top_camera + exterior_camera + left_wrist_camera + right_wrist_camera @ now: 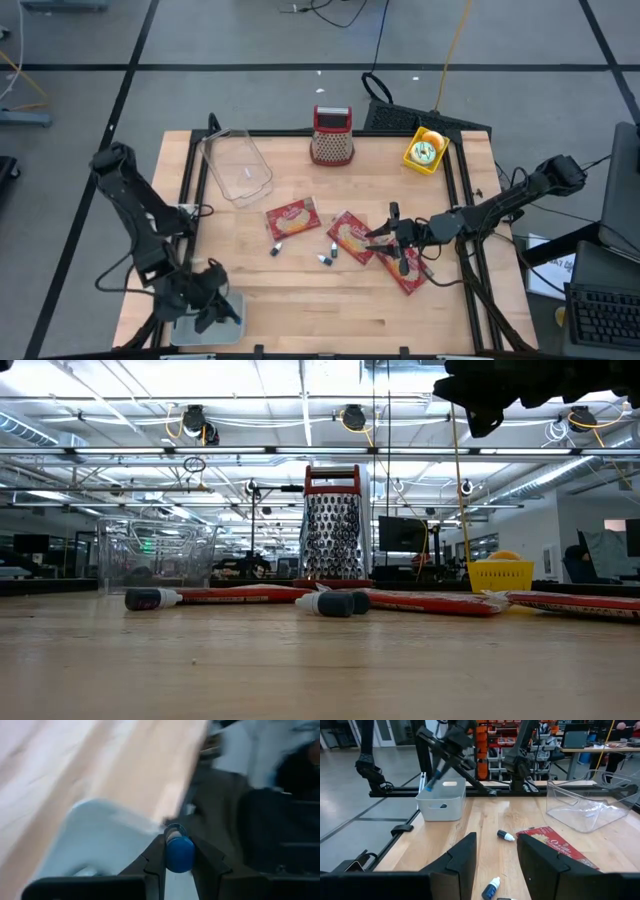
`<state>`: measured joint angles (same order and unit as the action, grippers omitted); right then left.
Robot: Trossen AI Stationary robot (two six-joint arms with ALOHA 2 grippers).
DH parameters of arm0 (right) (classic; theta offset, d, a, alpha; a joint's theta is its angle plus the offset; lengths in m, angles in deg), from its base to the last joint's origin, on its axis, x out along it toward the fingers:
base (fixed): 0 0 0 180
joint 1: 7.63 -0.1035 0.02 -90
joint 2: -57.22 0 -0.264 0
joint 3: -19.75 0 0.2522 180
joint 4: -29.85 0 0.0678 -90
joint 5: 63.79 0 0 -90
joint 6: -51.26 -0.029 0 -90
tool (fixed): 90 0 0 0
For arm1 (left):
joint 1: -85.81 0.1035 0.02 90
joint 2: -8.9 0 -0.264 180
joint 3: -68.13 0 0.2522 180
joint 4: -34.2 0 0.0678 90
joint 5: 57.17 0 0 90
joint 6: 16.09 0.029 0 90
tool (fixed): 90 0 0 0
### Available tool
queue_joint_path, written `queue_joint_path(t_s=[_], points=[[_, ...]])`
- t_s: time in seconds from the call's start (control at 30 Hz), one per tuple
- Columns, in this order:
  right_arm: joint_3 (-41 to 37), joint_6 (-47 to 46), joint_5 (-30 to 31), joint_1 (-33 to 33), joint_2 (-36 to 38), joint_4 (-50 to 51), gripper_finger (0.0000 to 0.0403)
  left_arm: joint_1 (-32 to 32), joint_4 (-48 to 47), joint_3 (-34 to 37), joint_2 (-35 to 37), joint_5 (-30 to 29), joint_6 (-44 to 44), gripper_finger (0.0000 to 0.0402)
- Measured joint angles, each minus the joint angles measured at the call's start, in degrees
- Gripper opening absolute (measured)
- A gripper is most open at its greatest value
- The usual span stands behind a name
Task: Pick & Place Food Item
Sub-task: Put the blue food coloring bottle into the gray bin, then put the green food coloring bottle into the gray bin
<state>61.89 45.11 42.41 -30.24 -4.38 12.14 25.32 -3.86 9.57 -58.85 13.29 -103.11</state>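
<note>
While the left gripper [179, 870] pinched a small blue-capped bottle [178, 852] between its fingers, we saw it poised over the pale bin [205, 325] at the table's near left corner, the bottle's long axis running along the fingers and angled down toward the bin just below it. Farther in, the right gripper [398, 240] hung with its fingers partly apart and nothing between them, above the red snack packets [352, 238] at mid-table, the nearer arm to them. We could not read the packets' lettering. A clear tub [236, 166] and a grater [332, 136] stood beyond.
</note>
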Motion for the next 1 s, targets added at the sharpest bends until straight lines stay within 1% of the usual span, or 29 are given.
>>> queue_joint_path(t_s=[0.1, 0.23, 0.47, 0.63, 0.77, 0.9, 1.0], points=[[0.0, 0.0, 0.0, 0.0, 0.0, 0.0, 0.013, -1.7, -6.5, 0.0, 0.0, 1.0, -6.9, 0.0067], [0.0, 0.3, 0.0, 0.0, 0.0, 0.0, 0.013, -2.7, -9.5, 0.0, -0.1, 1.9, -12.0, 0.0087], [0.0, 0.9, 0.0, 0.0, 0.0, 0.2, 0.013, -3.1, -8.6, 0.0, -0.1, -0.4, -12.3, 0.0125], [0.0, 0.9, 0.0, 0.0, 0.0, 0.5, 0.013, -3.1, -8.8, 0.0, -0.1, -0.5, -12.3, 0.0138], [0.0, 0.3, 0.0, 0.0, 0.0, 0.5, 0.013, -3.1, -8.8, 0.0, -0.1, -0.8, -12.2, 0.0142], [0.0, -0.6, 0.0, 0.0, -1.2, -0.7, 0.013, -3.1, -8.6, 0.0, -0.1, -4.1, -10.3, 0.0142], [0.0, -1.0, 0.0, 0.0, -4.1, -4.0, 0.013, -2.7, -7.9, 0.0, 0.0, -7.2, -9.3, 0.0143]])
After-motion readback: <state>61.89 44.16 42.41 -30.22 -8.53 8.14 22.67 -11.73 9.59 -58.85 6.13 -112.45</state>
